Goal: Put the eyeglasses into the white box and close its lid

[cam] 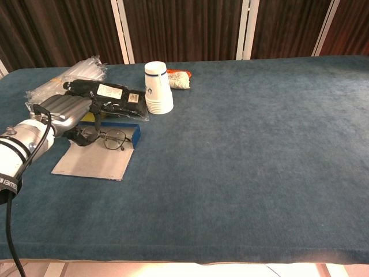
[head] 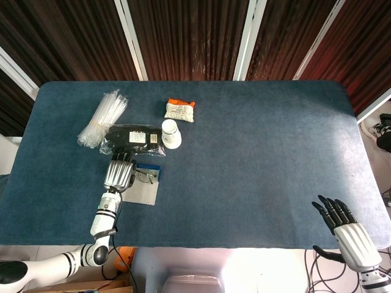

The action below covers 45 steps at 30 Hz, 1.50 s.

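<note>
My left hand (cam: 60, 112) opens beside the eyeglasses (cam: 109, 139), which lie on the white box (cam: 95, 161). My right hand (head: 345, 229) holds nothing, its fingers spread.

Ribbed silver left hand (cam: 60, 109), right hand (head: 349, 232) with seemingly black fingers (head: 330, 209)

White box (cam: 92, 163) with blue edge on dark-blue table (cam: 242, 150).

The left hand (cam: 60, 112) is reaching forward low over the table, fingers opening, while the right hand (head: 345, 229) is resting at the near edge, fingers spread.
</note>
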Each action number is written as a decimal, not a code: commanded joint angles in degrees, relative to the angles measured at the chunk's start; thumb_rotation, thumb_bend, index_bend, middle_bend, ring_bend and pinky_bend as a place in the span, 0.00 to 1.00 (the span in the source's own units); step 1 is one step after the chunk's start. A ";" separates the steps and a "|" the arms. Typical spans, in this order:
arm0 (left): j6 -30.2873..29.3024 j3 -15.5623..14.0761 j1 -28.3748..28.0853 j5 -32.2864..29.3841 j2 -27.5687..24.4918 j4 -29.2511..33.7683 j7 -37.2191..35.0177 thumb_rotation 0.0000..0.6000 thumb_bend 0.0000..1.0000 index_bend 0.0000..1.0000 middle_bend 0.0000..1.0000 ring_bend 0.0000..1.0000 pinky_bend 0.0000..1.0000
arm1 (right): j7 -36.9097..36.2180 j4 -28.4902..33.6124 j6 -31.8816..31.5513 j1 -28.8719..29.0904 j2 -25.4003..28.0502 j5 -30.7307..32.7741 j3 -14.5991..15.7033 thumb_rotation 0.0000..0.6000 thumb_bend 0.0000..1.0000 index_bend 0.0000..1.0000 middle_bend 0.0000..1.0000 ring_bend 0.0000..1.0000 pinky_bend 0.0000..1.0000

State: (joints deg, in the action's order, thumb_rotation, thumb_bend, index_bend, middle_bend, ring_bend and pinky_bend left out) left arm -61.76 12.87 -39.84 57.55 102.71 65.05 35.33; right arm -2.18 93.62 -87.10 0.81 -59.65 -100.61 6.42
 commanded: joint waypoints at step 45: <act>5.50 -11.22 5.08 2.98 -18.22 22.33 -5.05 1.00 0.28 0.25 0.00 0.00 0.08 | 2.39 0.33 1.15 0.17 -0.81 -0.17 0.31 1.00 0.28 0.00 0.00 0.00 0.00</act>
State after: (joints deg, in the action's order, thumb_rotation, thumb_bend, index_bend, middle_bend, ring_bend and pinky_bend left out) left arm -56.27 1.59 -34.69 60.63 84.38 87.47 30.20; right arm 0.21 93.95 -85.96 0.98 -60.47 -100.78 6.74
